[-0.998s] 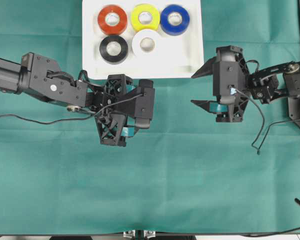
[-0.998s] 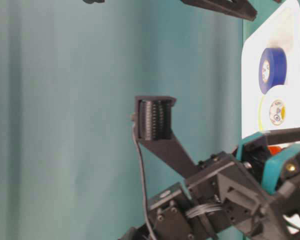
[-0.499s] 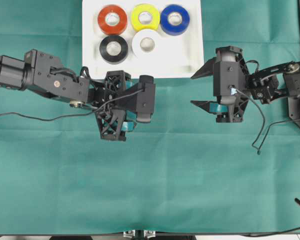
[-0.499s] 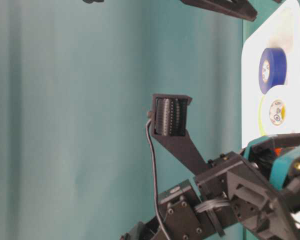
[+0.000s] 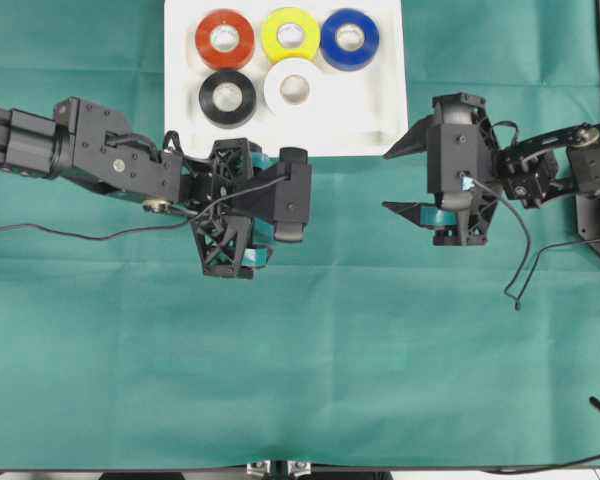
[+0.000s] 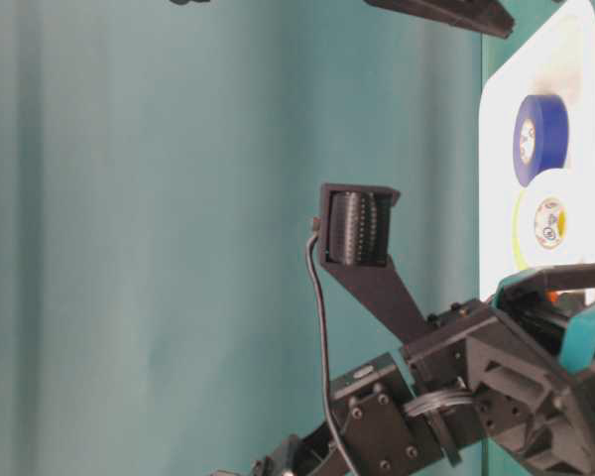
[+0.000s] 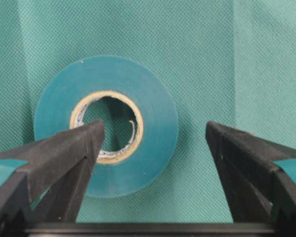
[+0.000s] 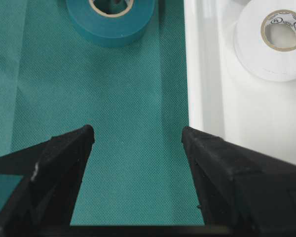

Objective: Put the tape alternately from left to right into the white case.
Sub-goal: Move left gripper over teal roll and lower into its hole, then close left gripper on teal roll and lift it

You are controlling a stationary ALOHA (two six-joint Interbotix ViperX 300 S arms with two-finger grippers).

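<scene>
A teal tape (image 7: 106, 126) lies flat on the green cloth. My left gripper (image 7: 154, 133) is open over it. One fingertip (image 7: 89, 140) hangs over its pale core hole, and the other stands clear to the right of the roll. From overhead the left gripper (image 5: 245, 215) hides this roll. The white case (image 5: 380, 120) holds red (image 5: 225, 39), yellow (image 5: 290, 35), blue (image 5: 349, 39), black (image 5: 228, 98) and white (image 5: 294, 88) tape. My right gripper (image 5: 400, 172) is open and empty beside the case's right front corner. In its wrist view the right gripper (image 8: 138, 136) is over bare cloth.
A thin black cable (image 5: 80, 238) trails across the cloth from the left arm. Another cable (image 5: 520, 270) loops below the right arm. The case rim (image 8: 202, 74) runs under one of the right gripper's fingers. Green cloth stretches to the table's front edge.
The left wrist has shifted a little toward the white case. The right arm has not moved.
</scene>
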